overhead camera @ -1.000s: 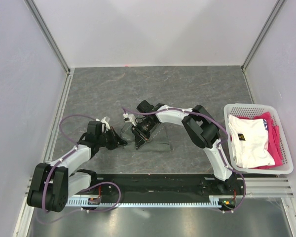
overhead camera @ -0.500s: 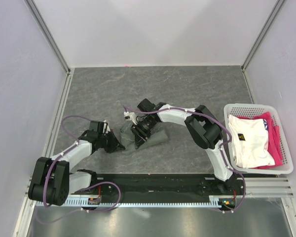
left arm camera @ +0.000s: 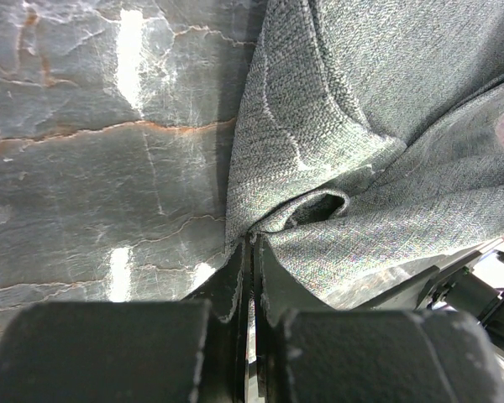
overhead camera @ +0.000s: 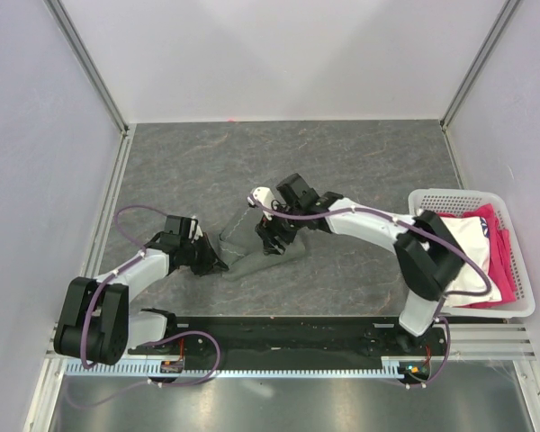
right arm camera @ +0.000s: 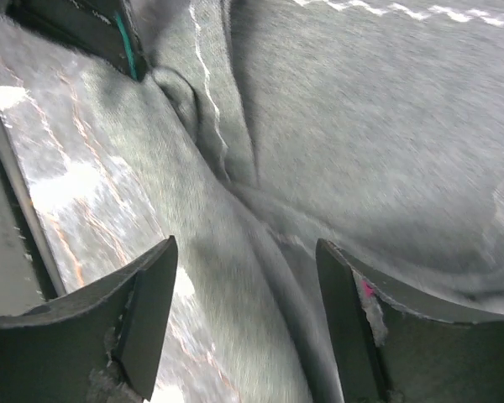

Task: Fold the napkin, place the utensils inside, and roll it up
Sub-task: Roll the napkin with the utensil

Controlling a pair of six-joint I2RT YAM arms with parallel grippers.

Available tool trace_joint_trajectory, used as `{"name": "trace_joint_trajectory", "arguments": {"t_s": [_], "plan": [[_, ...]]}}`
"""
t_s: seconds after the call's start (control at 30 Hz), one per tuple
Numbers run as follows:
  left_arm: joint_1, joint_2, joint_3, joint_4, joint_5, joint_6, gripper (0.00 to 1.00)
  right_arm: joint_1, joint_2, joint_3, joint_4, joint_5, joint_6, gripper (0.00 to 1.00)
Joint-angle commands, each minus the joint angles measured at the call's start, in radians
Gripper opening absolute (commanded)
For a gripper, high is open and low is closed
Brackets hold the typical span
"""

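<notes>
While the left claw point(left arm camera: 250, 248) pinches the edge of the napkin point(left arm camera: 361, 126), which lies bunched on the table point(left arm camera: 84, 168), the right claw point(right arm camera: 244, 269) hangs wide open over it. If the left pulls hard, the small pinch could slip and the fold flop open.

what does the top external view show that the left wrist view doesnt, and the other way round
Only the top external: the white-and-black right arm stretched over the dark grey woven cloth napkin, and a white plastic basket holding white fabric and pink fabric at the table's right edge.
Only the left wrist: the black left fingers pinched shut on a fold of the napkin, its weave and its pale stitched hem seen close up.
Both: the napkin lying bunched on the grey marbled tabletop.
</notes>
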Motion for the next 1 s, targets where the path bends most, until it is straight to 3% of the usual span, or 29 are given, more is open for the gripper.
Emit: {"name": "trace_joint_trajectory", "arguments": {"t_s": [0.0,0.13,0.3,0.97], "plan": [[0.002,0.004,0.023,-0.017,-0.023,0.050,0.02,0.031,-0.149,-0.102,0.124,0.143,-0.049,0.76],[0.003,0.009,0.032,-0.016,-0.016,0.053,0.02,0.081,-0.181,-0.135,0.106,0.245,-0.066,0.76],[0.003,0.018,0.031,-0.016,-0.009,0.054,0.02,0.132,-0.187,-0.140,0.084,0.255,-0.066,0.76],[0.003,0.018,0.032,-0.016,-0.006,0.057,0.02,0.134,-0.062,-0.171,0.069,0.284,-0.057,0.72]]}}
